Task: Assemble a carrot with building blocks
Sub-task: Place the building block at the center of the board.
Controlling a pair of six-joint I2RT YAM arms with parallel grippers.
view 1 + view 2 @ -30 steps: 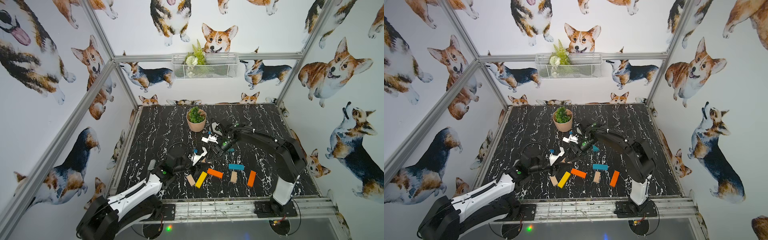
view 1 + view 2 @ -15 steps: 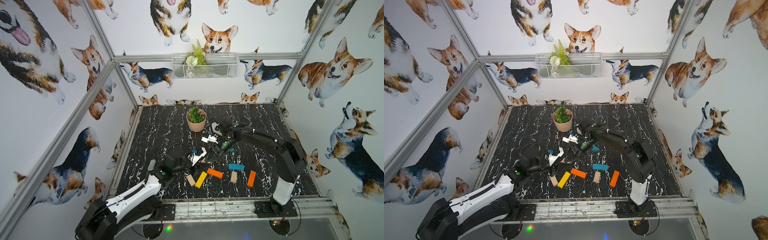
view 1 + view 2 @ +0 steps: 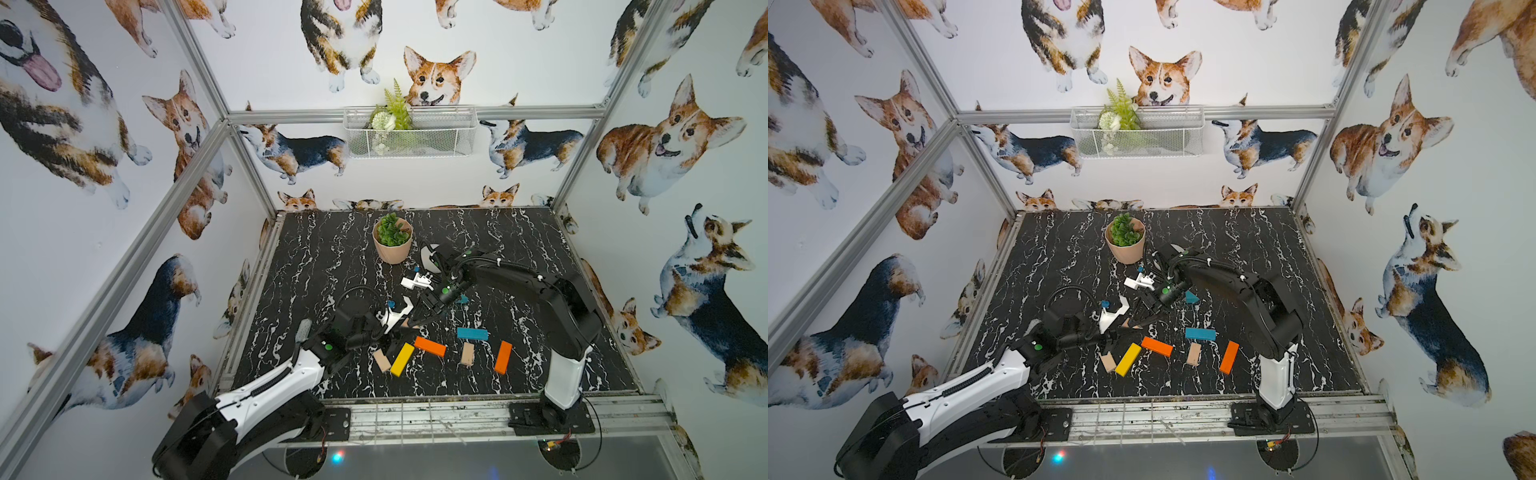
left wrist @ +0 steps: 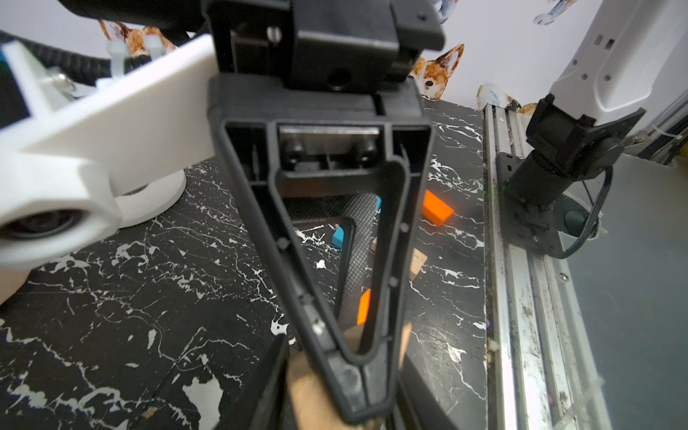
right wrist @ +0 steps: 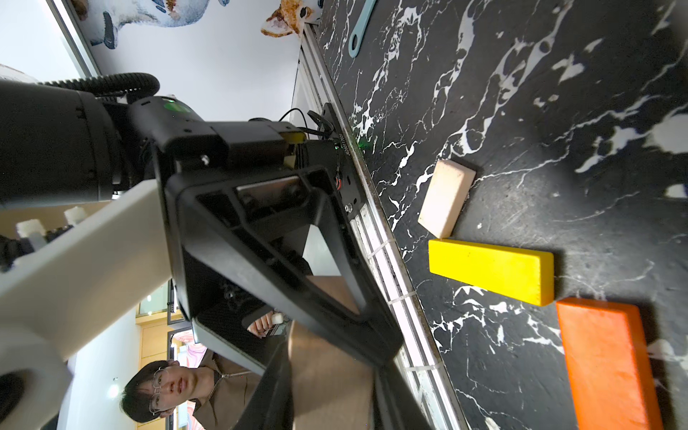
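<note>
**Left gripper** (image 3: 392, 331): fingers narrow, closed on a small plain-wood piece (image 5: 327, 372).

**Right gripper** (image 3: 415, 320): fingers narrow, pinching the same piece from the opposite side. This looks like a handover between the arms. The piece's outline is mostly hidden; it is probably the plain triangle.

**Loose and unaligned, near the front edge of the black marbled tabletop** (image 3: 316, 266):
- short plain-wood block (image 3: 381, 360)
- yellow bar (image 3: 402, 359)
- orange bar (image 3: 430, 346)
- blue bar (image 3: 472, 333)
- second plain-wood block (image 3: 467, 354)
- second orange bar (image 3: 503, 357)

**Blue triangle** (image 3: 461, 298): lies beside the right arm.

**Status of carrot:** no column begun; every piece awaits placing.

**Potted green plant** (image 3: 392, 239): at the rear, uninvolved.
</note>
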